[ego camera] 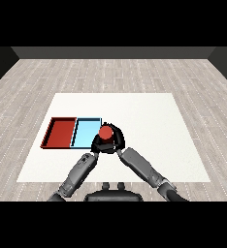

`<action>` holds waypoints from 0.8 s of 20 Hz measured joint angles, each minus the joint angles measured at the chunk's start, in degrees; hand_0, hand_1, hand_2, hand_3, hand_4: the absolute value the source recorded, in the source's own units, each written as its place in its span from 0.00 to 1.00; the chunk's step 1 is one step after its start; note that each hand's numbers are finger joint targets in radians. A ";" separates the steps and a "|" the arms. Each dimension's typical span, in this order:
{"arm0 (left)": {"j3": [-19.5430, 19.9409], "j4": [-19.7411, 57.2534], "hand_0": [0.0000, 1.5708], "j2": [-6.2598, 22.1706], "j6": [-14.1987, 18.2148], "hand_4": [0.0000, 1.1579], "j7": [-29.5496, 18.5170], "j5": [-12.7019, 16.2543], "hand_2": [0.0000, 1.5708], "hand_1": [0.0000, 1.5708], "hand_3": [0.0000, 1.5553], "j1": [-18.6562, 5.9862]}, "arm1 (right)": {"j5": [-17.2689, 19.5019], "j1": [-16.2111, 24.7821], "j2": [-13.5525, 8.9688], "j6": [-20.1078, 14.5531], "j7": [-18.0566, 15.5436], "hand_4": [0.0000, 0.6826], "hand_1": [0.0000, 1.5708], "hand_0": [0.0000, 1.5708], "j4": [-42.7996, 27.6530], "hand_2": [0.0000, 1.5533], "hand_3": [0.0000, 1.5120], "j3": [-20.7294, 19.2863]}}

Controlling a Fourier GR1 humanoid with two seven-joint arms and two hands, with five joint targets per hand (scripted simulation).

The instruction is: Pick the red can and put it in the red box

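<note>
The red can [105,133] stands upright just right of the light blue tray [85,131], near that tray's right rim. My right hand [115,139] wraps round it, fingers and thumb curled on its sides, so only its round top and a strip of its front show. The red tray [62,132] lies left of the blue one, with nothing in it. My left hand [95,146] sits close to the can's lower left, by the blue tray's front right corner; its fingers are hidden behind the forearm and can.
The two trays lie side by side on the left half of the white table [149,126]. Both grey forearms reach in from the bottom and meet near the can. Wooden floor surrounds the table.
</note>
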 measured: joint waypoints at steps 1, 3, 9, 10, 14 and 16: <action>-0.74 -0.59 0.47 -0.03 2.59 0.71 0.85 -0.09 0.56 0.47 0.45 0.17 | 0.36 -0.32 -0.33 0.24 0.65 0.92 0.94 0.94 -0.05 0.93 0.90 -0.19; -0.90 -0.24 1.00 -0.06 5.70 0.85 1.44 1.14 1.00 1.00 0.96 -0.30 | -0.43 -0.73 -0.29 -0.39 -0.03 0.93 0.94 0.94 0.67 0.94 0.90 0.62; -2.99 0.98 0.99 0.02 12.84 0.79 4.41 1.19 0.96 0.99 0.91 -1.46 | -1.54 -1.56 -0.52 -0.10 -0.40 0.89 0.98 0.98 0.95 0.94 0.91 0.86; -2.44 0.75 0.99 0.08 13.58 0.84 4.76 0.66 0.96 0.99 0.91 -1.67 | -2.37 -2.46 -0.52 -0.88 -0.43 0.89 0.95 0.95 1.28 0.94 0.91 1.40; -2.92 1.21 1.00 -0.13 17.01 0.83 3.79 0.54 0.96 1.00 0.91 -1.86 | -2.59 -1.81 -0.36 0.30 -1.19 0.90 0.91 0.91 1.45 0.93 0.91 0.69; -3.61 1.16 1.00 -0.10 18.88 0.78 2.32 1.50 0.97 1.00 0.91 -2.11 | -1.62 -1.16 -0.43 0.07 -0.16 0.91 0.92 0.92 0.07 0.93 0.91 0.74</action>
